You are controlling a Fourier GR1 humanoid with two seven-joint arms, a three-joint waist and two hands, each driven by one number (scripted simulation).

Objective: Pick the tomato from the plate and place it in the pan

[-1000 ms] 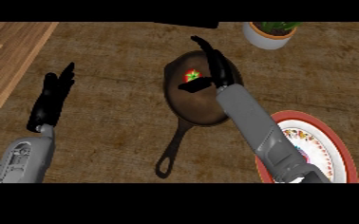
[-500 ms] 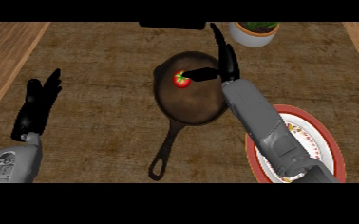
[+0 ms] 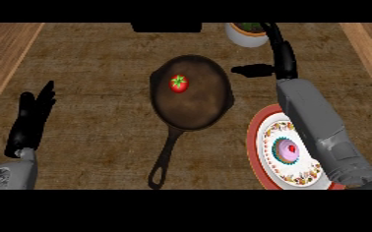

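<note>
Counter point(image 3: 94, 64) is brown woven-look mat w/ wood strips at far left & far right edges. Top centre: dark flat box point(image 3: 166, 27), only partly in view, apart from everything else. Top right: white pot point(image 3: 245, 35) w/ green plant in it, just left of the right hand's fingers. Lower right: plate point(image 3: 256, 142), red rim, patterned border, pink-iced cupcake w/ red cherry sitting in centre; right forearm lies across its right side & hides part of it. Pan point(image 3: 196, 103) is dark, round, in middle of counter, long handle running down-left toward bottom edge; pan's right rim sits near plate's left rim, can't tell if touching. Nothing lies between pan & either hand. Tomato point(image 3: 178, 83): small, red, green star-shaped stem top facing up, sits inside pan on its upper-left part, near the rim. Right hand point(image 3: 282, 61) is to the right of pan, outside its rim, fingers straight pointing up toward top edge, thumb sticking out left toward pan; holds nothing, tomato well apart from thumb tip, w/ pan's right half between. Left hand point(image 3: 30, 120) at left edge, fingers up, straight/relaxed, holding nothing, resting, well apart from pan & tomato.
</note>
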